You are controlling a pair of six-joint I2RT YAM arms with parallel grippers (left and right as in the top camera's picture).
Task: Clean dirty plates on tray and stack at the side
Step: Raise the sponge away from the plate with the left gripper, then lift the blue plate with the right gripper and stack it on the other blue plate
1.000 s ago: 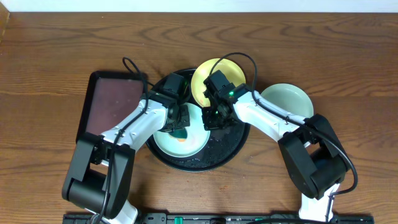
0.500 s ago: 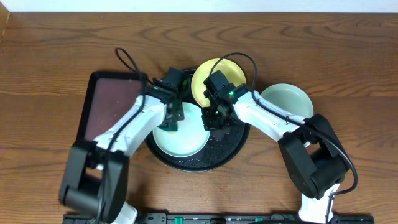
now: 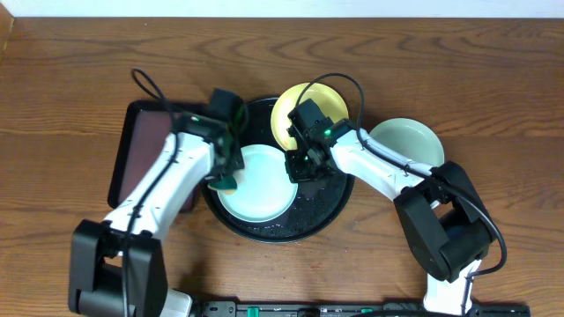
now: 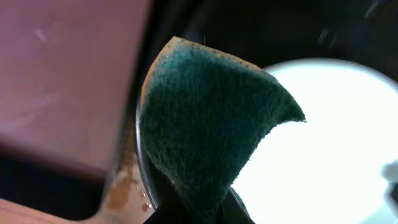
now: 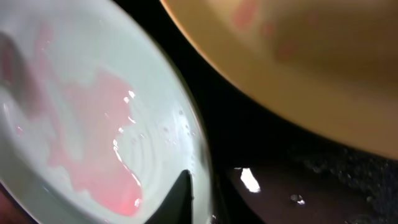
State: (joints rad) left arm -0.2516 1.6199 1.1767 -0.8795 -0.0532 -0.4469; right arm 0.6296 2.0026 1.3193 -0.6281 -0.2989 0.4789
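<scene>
Nearest the robot, a pale aqua round plastic plate [image 3: 256, 189] lies in the big round shiny black tray [image 3: 308, 213]. It has a watery pink smear [image 5: 93, 124] on it, so I think it is not clean yet. Farther back, a pale yellow round plate [image 3: 304, 104] rests over the tray's far rim. It shows reddish spots [image 5: 245, 12] too. Off to the right, a second pale aqua plate [image 3: 405, 141] sits alone on the brown wooden tabletop [image 3: 441, 62] and looks clean. So maybe one plate is done and two are left, with no pile yet.

The left gripper [image 3: 226, 173] is closed on a dark green scrub sponge [image 4: 205, 124]. It holds the sponge over the tray's left rim, just beside the near plate. I cannot tell if it touches. The right gripper [image 3: 298, 169] is just opening at that plate's right rim.
</scene>
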